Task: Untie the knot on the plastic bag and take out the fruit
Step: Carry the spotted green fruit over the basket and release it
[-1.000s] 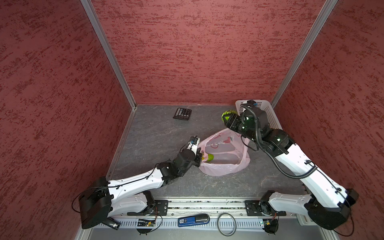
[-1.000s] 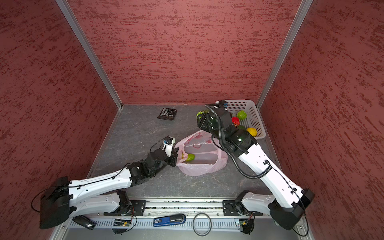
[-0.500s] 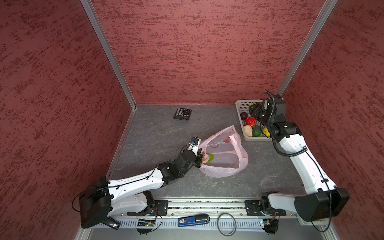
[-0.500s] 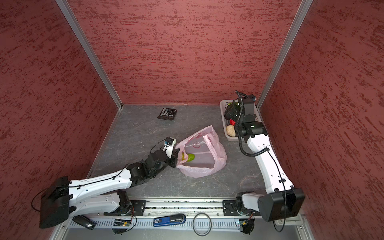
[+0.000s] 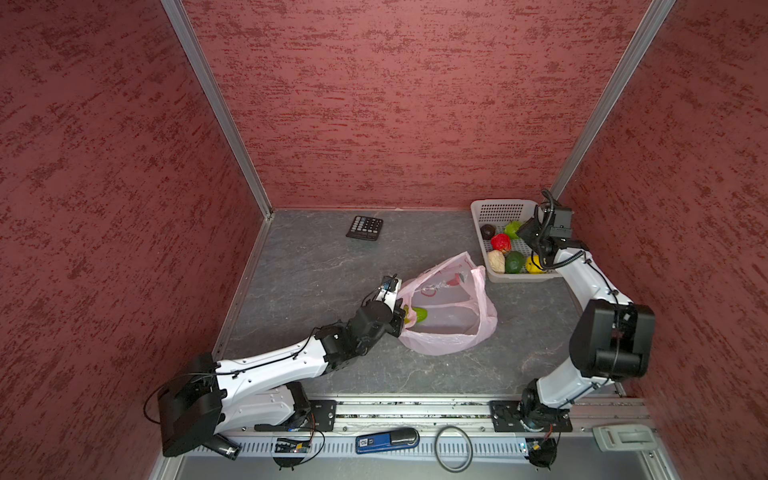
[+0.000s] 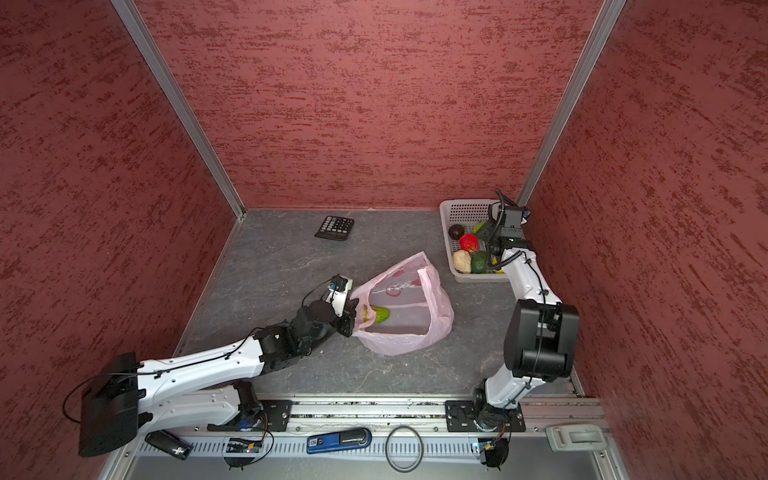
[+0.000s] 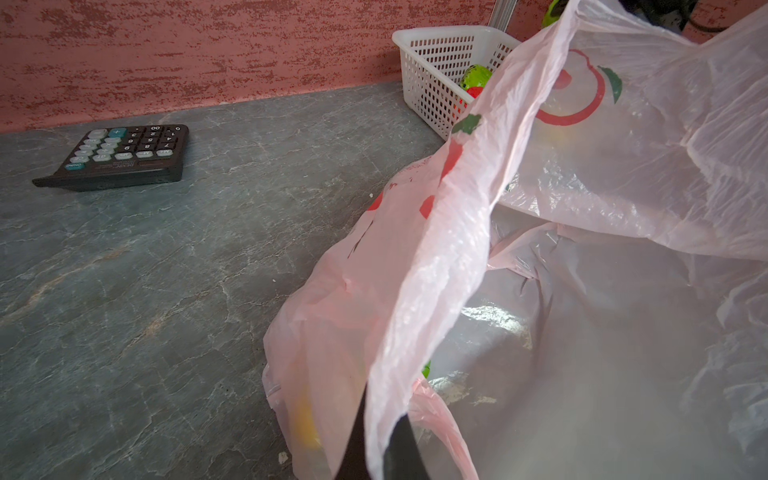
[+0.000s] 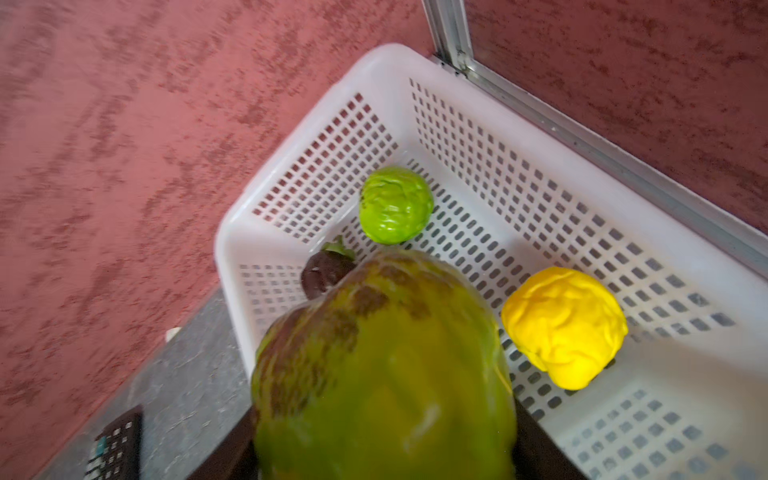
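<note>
Plastic bag [image 5: 446,344]: mouth open, spread ahead of my left fingers [image 7: 401,457].
Left gripper [image 7: 376,440]: fingers together, pinching the bag's rim.
Right gripper [image 8: 384,440]: I read fingers clamped on a mottled green fruit [image 8: 382,357], above the basket [image 8: 478,137].
Inside bag: green-yellow fruit [image 5: 417,314], just beyond my left fingertips.

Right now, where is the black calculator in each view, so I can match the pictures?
In a top view: calculator on the table near the back wall, left of the white basket.
In a top view: calculator, same spot, basket to its right.
Left wrist: whole calculator before that wall, apart from the basket.
Right wrist: calculator corner only, beside the basket.
Shared landmark: the basket.
</note>
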Action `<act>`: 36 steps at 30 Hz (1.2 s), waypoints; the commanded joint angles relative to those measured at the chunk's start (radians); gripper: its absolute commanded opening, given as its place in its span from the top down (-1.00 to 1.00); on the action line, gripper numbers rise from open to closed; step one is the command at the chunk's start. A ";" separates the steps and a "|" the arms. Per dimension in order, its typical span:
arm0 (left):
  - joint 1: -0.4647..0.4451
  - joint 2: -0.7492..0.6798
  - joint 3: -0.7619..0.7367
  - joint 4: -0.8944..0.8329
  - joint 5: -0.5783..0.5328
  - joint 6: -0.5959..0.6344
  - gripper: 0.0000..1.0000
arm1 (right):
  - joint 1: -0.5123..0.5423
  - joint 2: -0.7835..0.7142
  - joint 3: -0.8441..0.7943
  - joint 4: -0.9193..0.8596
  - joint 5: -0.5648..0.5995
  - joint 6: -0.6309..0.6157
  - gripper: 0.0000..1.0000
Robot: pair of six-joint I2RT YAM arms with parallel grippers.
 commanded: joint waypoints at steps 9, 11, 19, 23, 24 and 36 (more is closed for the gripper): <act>-0.019 -0.029 -0.006 -0.063 0.001 -0.043 1.00 | -0.060 0.232 0.180 0.035 0.019 -0.074 0.06; -0.021 -0.025 -0.003 -0.065 -0.003 -0.047 1.00 | -0.062 0.258 0.201 0.022 0.024 -0.078 -0.08; -0.029 -0.002 0.003 -0.052 -0.022 -0.058 1.00 | -0.064 0.280 0.217 -0.010 0.029 -0.087 -0.56; -0.032 0.008 0.009 -0.049 -0.028 -0.058 1.00 | -0.065 0.268 0.216 -0.021 0.026 -0.097 -0.67; -0.033 0.010 0.008 -0.048 -0.030 -0.058 1.00 | -0.064 0.261 0.213 -0.022 0.023 -0.100 -0.68; -0.037 0.005 0.003 -0.064 -0.043 -0.055 1.00 | -0.011 0.051 0.125 -0.090 -0.062 -0.114 -0.72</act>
